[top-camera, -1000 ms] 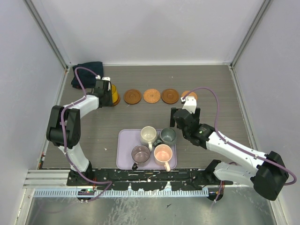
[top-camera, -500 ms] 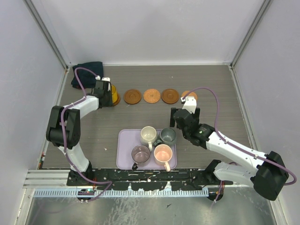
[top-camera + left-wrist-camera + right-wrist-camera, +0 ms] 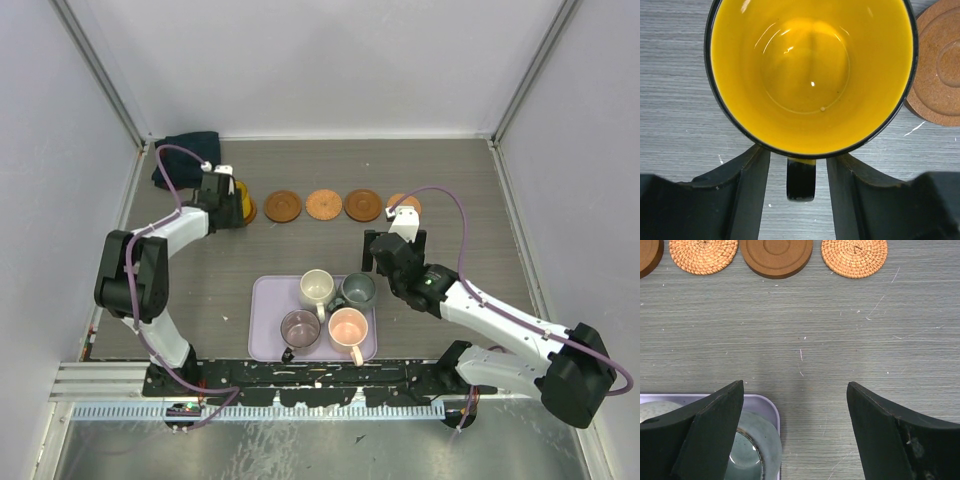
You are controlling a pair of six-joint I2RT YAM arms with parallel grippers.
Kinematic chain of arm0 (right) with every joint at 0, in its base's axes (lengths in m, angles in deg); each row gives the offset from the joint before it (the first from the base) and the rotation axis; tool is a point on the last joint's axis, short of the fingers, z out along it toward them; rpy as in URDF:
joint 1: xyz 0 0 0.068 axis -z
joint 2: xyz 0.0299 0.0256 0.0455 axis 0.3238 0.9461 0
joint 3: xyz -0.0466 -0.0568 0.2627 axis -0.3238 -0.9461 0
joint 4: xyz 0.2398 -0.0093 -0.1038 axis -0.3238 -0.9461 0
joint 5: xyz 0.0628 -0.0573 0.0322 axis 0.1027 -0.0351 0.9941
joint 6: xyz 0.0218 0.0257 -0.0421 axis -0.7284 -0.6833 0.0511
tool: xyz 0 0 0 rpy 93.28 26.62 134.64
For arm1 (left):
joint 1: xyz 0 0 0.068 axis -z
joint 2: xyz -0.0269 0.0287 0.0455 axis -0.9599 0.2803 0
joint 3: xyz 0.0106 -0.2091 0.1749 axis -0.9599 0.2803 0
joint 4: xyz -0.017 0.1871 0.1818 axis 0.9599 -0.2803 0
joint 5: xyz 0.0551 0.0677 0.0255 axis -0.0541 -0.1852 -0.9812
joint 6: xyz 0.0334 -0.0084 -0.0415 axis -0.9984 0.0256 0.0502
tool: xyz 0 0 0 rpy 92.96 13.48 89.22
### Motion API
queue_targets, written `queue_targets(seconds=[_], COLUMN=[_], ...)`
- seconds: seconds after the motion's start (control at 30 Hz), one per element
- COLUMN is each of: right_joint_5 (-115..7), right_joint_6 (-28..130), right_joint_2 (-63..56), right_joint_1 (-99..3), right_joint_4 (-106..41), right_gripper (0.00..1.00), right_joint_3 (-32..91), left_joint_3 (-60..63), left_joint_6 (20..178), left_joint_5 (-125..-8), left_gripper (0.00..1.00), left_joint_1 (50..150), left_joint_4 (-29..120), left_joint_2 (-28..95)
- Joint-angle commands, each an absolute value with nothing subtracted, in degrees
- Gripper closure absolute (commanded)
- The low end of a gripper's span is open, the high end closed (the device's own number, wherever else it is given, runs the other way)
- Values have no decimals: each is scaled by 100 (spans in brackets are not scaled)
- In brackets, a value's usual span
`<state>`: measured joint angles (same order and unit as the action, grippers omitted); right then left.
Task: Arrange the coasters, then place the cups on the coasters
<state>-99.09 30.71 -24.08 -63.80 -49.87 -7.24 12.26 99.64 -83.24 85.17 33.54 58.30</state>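
Looking down on the grey wood-grain counter, we find the left gripper at the far left end of a row of round coasters. Its jaws are released: they stand on either side of the black handle of the glossy yellow cup, with a gap on each side. The cup is upright. A dark brown ringed wooden coaster shows at its rim, partly covered by it; we cannot tell how squarely the cup sits on it.

Four more discs lie in a line to the right, apart from one another: a dark brown coaster, a woven orange coaster, a brown ringed coaster and a second orange coaster partly hidden by the right arm.

The right gripper hangs over bare counter between that row and the lavender rectangular tray, its jaws spread wide and empty. On the tray, close together, stand the cream-white cup, the grey-green cup, the mauve cup and the pale pink cup.
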Motion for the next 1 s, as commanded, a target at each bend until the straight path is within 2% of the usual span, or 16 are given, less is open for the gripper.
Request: queue_targets(seconds=[0.0,0.97], right_joint_5=[-9949,-9731], right_joint_6=[2993,2969], right_joint_2=[-2601,-2378], right_joint_1=[-6380,-6375], right_joint_4=[-4851,-4887], right_gripper=[12,12], right_joint_3=[-569,-435], left_joint_3=[1301,1487], left_joint_6=[9915,9807], left_joint_5=[-8504,-8817], left_gripper=[50,51], left_joint_1=[8471,8470], left_joint_4=[3591,3267], left_joint_2=[5423,5219])
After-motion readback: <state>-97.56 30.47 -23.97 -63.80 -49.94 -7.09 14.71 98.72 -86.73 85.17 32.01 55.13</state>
